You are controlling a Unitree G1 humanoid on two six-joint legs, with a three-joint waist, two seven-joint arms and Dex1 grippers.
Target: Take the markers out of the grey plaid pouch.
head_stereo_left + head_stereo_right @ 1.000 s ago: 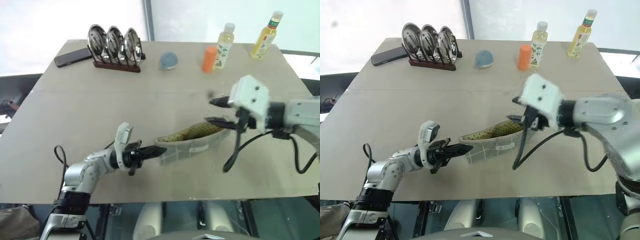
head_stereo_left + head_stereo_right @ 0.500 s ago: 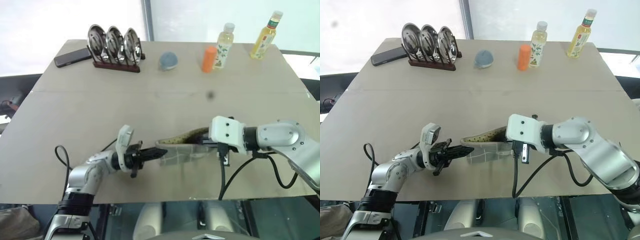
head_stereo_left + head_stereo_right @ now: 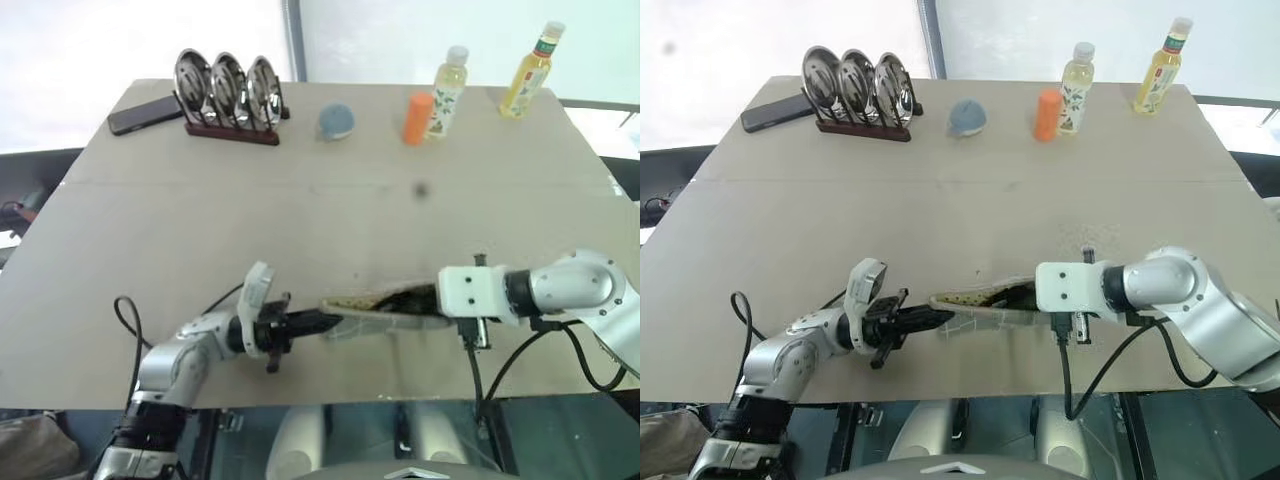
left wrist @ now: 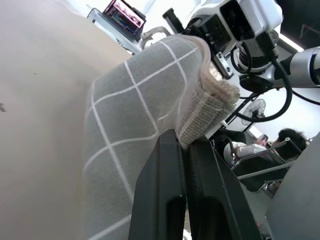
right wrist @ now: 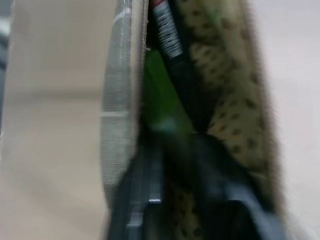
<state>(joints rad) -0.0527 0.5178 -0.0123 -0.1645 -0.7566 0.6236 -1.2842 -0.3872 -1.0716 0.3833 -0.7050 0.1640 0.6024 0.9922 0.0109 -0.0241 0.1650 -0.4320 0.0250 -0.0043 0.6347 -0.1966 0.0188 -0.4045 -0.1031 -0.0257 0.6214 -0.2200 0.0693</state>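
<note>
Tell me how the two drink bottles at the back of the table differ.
The left bottle has a white cap and stands beside the orange cylinder. The right bottle has a green-and-red band near its top and stands alone near the table's corner. Both stand upright, holding yellowish liquid.

Silver metal arms, white boxy wrist housings, black-fingered left gripper (image 3: pixel 315 324), looping black cables.

Left gripper (image 3: pixel 325 322) is clamped shut, its arm low and pointing right. Right gripper (image 5: pixel 175 150) angles downward toward it, fingers slightly apart.
</note>
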